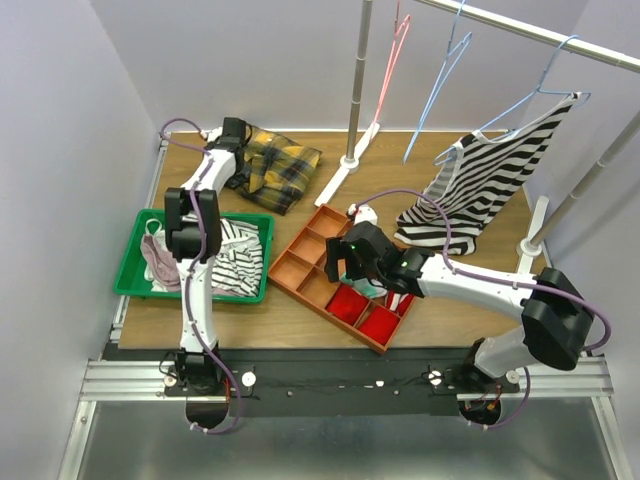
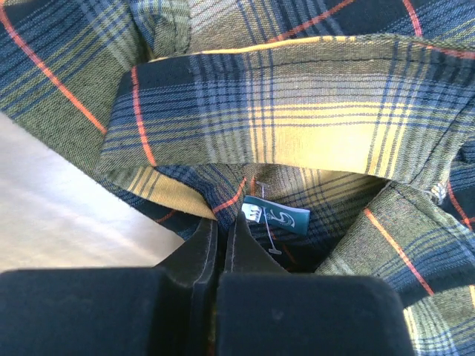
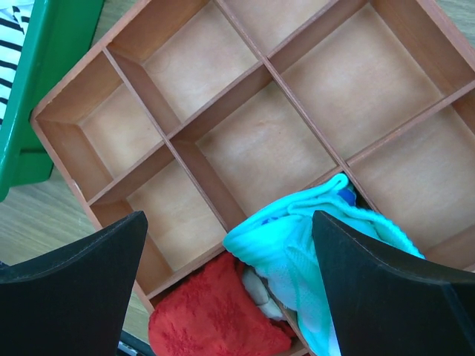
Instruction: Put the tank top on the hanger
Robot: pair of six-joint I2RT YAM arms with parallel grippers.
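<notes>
The tank top (image 1: pixel 480 185), black-and-white zebra striped, hangs from the pale lavender-blue hanger (image 1: pixel 540 90) on the rail at the back right, its hem resting on the table. My left gripper (image 1: pixel 236 132) is at the far left of the table on the yellow plaid shirt (image 1: pixel 275 165). In the left wrist view the left gripper (image 2: pixel 225 216) is shut, pinching a fold of the plaid shirt (image 2: pixel 260 119) beside its green label (image 2: pixel 278 216). My right gripper (image 3: pixel 228 219) is open, with nothing between its fingers, over the wooden tray (image 3: pixel 215 178).
A green bin (image 1: pixel 135 265) at the left holds a white striped cloth (image 1: pixel 235 260). The compartment tray (image 1: pixel 300 265) holds a teal cloth (image 3: pixel 297 237) and a red cloth (image 3: pixel 211 311). A pink hanger (image 1: pixel 393 60) and a sky-blue hanger (image 1: pixel 440 80) hang by the rack pole (image 1: pixel 358 90).
</notes>
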